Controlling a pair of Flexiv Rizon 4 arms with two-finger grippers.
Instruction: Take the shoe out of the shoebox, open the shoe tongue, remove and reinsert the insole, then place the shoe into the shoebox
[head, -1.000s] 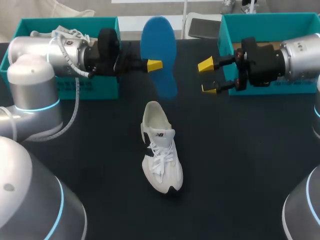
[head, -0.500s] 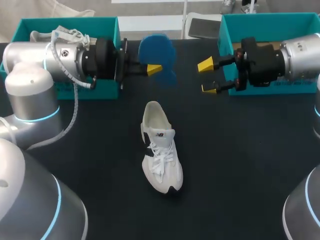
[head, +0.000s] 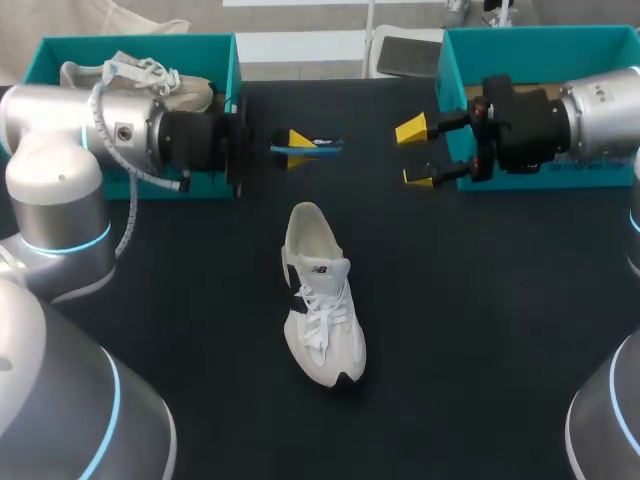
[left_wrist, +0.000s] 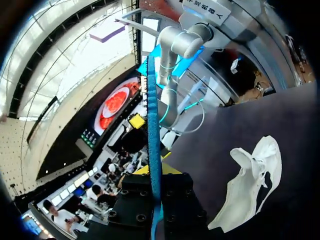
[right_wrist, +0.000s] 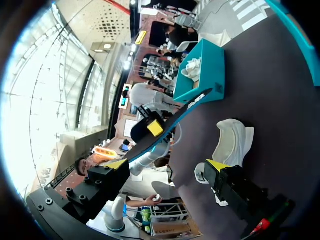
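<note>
Shoe mid-table; insole behind it, between left shoebox and right shoebox.

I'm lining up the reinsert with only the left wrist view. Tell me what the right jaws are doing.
Observer: The right jaws stand open and empty over the table, in front of the right shoebox.
Operator: Give me the insole's attitude.
Observer: The insole stands upright in the left jaws. Its free long edge points toward the right jaws, apart from them.
Operator: Report the left shoebox.
Observer: The left shoebox has a second shoe lying in it.
</note>
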